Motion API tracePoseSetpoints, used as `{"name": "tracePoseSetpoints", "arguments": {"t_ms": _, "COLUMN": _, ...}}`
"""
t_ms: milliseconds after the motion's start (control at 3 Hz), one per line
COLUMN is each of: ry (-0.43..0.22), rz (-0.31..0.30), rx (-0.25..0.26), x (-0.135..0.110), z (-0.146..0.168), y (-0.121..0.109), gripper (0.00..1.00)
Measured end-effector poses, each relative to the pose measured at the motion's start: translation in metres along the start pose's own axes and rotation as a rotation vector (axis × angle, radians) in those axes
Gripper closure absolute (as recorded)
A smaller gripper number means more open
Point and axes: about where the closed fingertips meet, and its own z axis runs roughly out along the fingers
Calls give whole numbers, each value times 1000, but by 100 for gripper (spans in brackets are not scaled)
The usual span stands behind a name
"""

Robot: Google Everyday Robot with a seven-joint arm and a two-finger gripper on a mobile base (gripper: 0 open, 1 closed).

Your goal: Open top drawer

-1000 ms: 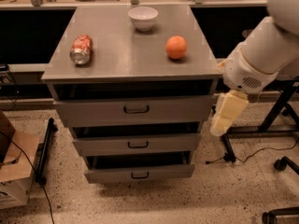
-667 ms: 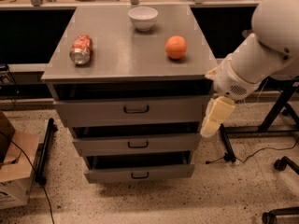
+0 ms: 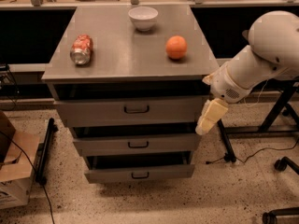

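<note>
At right-front corner of the grey metal cabinet (image 3: 126, 55): cream-coloured two-finger gripper (image 3: 204, 125) hangs tip-down, tilted slightly left. It sits level with the right end of the top drawer (image 3: 93, 112) and the dark gap below it. Its tip is just beside the cabinet's right edge; contact can't be confirmed from this angle. Gripper open/closed state: can't tell, it reads as one cream block. It holds nothing visible.

White rounded robot arm (image 3: 252, 64) comes in from the right edge and angles down-left to the wrist, just off the cabinet's right side.

Top drawer: widest, tallest-fronted grey metal drawer, directly under the cabinet top. A dark gap shows between the top's front edge and the drawer front. Small black loop handle (image 3: 136, 109) sits at the centre of the front, well apart from the gripper and untouched.

Below it: narrower grey middle drawer (image 3: 103, 146) and narrower grey bottom drawer (image 3: 107, 175), each with a similar black handle and a dark gap above it.

On the cabinet top:
- red-and-silver drink can (image 3: 81, 49), lying on its side, left
- white ceramic bowl (image 3: 143, 17), upright, rear centre
- round orange fruit (image 3: 176, 47), right of centre, nearest the arm

All three sit apart from each other.

Floor: speckled terrazzo floor (image 3: 154, 204). Brown cardboard box (image 3: 14, 171) at far left with a black cable (image 3: 35, 171) running across it. Black metal frame legs (image 3: 275, 111) stand to the right, behind the arm.
</note>
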Motion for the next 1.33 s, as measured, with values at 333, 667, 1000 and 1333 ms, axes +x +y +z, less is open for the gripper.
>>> {"name": "tracePoseSetpoints", "arguments": {"t_ms": 333, "ry": 11, "rz": 30, "rx": -12, "x": 2, "z": 15, "y": 0, "gripper": 0}}
{"name": "tracePoseSetpoints", "arguments": {"t_ms": 667, "ry": 2, "rz": 48, "rx": -15, "x": 4, "z": 51, "y": -3, "gripper": 0}}
{"name": "tracePoseSetpoints", "arguments": {"t_ms": 1000, "ry": -16, "rz": 55, "rx": -7, "x": 2, "z": 82, "y": -16, "gripper": 0}}
{"name": "tracePoseSetpoints", "arguments": {"t_ms": 1333, "ry": -36, "rz": 50, "rx": -19, "x": 1, "z": 113, "y": -34, "gripper": 0}}
